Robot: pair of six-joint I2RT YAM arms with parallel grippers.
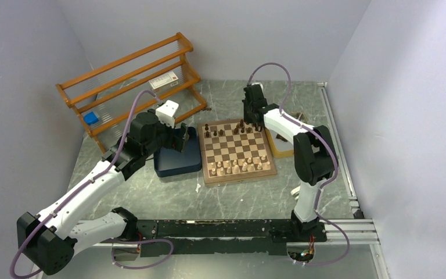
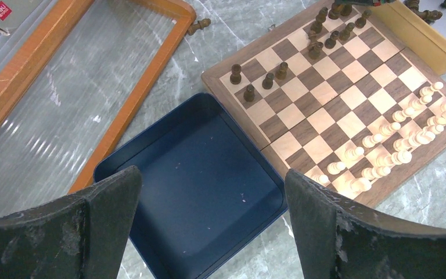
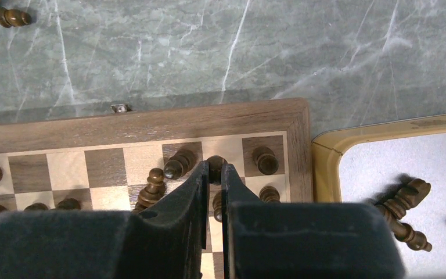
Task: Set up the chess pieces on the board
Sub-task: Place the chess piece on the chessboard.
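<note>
right gripper (image 3: 212, 170): pinching a dark chess piece (image 3: 215, 161) right at my fingertips, by the chessboard (image 3: 151, 119) edge row
left gripper (image 2: 212, 173): fingers spread wide, blue tray (image 2: 151, 132) under them

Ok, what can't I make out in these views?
- Right wrist: the dark piece in the right gripper is mostly hidden by its fingers.
- Top external: dark pieces too small to identify; right arm covers the board's far corner.
- Left wrist: the left gripper's fingers cover part of the blue tray.
</note>
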